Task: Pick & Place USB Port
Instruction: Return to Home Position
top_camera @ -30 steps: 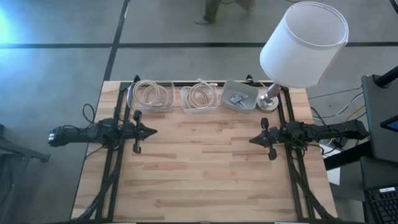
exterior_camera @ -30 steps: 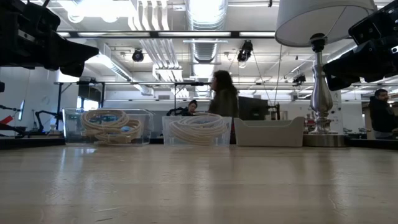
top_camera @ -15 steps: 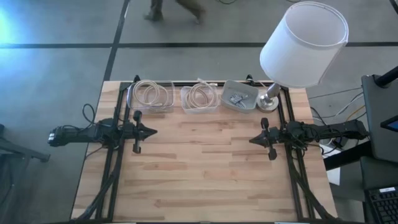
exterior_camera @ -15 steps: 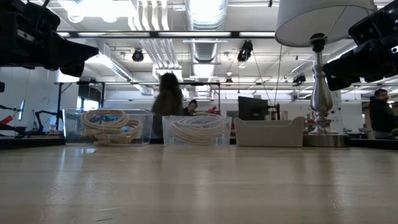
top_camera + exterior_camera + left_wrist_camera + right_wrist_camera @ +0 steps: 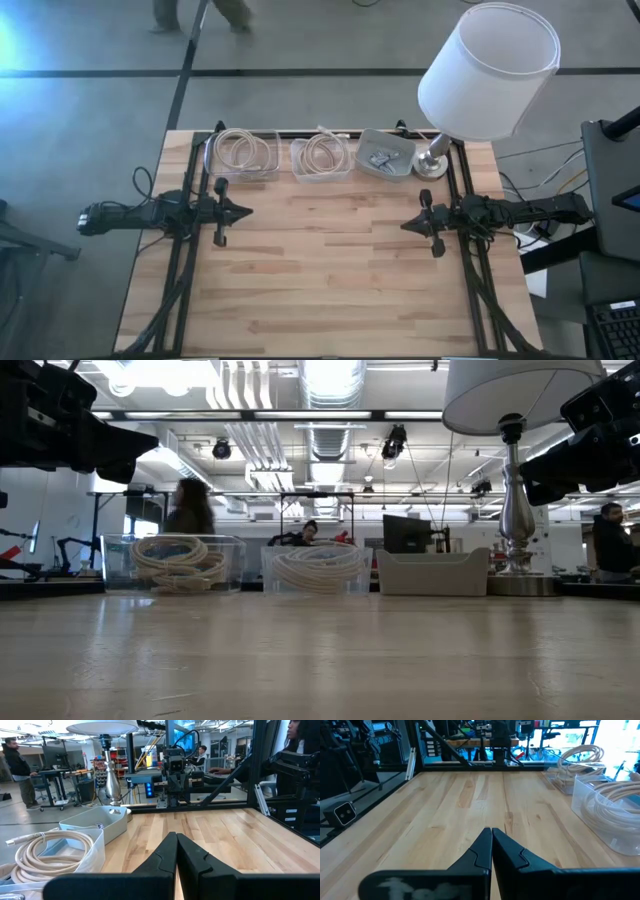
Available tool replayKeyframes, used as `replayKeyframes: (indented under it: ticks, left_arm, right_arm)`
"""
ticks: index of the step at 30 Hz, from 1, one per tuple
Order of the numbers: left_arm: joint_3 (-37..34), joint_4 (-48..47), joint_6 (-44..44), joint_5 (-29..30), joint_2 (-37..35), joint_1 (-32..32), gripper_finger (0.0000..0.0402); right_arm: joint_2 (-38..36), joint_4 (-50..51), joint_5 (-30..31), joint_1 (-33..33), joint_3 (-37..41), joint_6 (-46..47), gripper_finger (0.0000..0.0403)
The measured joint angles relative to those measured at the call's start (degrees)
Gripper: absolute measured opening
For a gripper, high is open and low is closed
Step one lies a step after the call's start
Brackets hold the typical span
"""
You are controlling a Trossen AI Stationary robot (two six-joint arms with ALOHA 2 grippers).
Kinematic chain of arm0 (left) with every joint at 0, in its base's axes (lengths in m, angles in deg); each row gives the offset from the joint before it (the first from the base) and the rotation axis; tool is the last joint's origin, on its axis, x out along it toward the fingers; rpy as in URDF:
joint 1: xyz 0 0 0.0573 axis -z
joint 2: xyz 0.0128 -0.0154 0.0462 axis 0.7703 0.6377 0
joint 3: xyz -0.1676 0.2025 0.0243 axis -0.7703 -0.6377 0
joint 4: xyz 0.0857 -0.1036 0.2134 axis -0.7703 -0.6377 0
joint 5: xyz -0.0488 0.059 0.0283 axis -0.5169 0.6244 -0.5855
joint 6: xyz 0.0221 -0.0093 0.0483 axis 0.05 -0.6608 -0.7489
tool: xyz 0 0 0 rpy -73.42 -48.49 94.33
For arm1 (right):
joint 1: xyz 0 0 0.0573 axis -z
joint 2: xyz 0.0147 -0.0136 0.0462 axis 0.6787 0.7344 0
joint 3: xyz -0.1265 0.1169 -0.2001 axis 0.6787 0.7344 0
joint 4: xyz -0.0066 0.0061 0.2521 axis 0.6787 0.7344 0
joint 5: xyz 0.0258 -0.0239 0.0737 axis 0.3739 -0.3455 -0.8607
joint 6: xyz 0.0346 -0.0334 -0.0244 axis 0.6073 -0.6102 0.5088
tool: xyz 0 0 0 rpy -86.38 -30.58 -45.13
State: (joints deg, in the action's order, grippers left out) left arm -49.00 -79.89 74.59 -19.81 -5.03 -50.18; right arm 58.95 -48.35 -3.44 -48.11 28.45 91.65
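Note:
Small metal pieces, apparently the USB ports [image 5: 380,158], lie in a grey tray [image 5: 386,154] at the table's far edge. My left gripper [image 5: 246,210] hovers shut over the table's left side, level and pointing toward the right. My right gripper [image 5: 405,224] hovers shut over the right side, pointing toward the left. The two face each other across the bare wood. The wrist views show each pair of fingers closed with nothing between them, left [image 5: 176,839] and right [image 5: 491,832]. The tray [image 5: 95,822] is also in the left wrist view.
Two clear bins of coiled cream cable [image 5: 243,153] [image 5: 321,157] stand left of the grey tray along the far edge. A lamp with a white shade [image 5: 487,70] stands on its base [image 5: 432,166] at the far right corner. Bare wood [image 5: 320,260] lies between the arms.
Both arms have kept still. A person beyond the table's far edge has walked toward the left.

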Motion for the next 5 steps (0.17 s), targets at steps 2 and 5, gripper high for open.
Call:
replayKeyframes:
  ticks: [2,5]
  left_arm:
    - [0.0,0.01,0.0,0.0,0.01,0.0,0.001]
    - [0.0,0.02,-0.02,0.0,0.01,-0.02,0.001]
  right_arm:
    - [0.01,0.0,-0.01,0.02,0.0,-0.13,0.0008]
    - [0.0,0.0,-0.02,0.02,0.0,-0.02,0.0008]
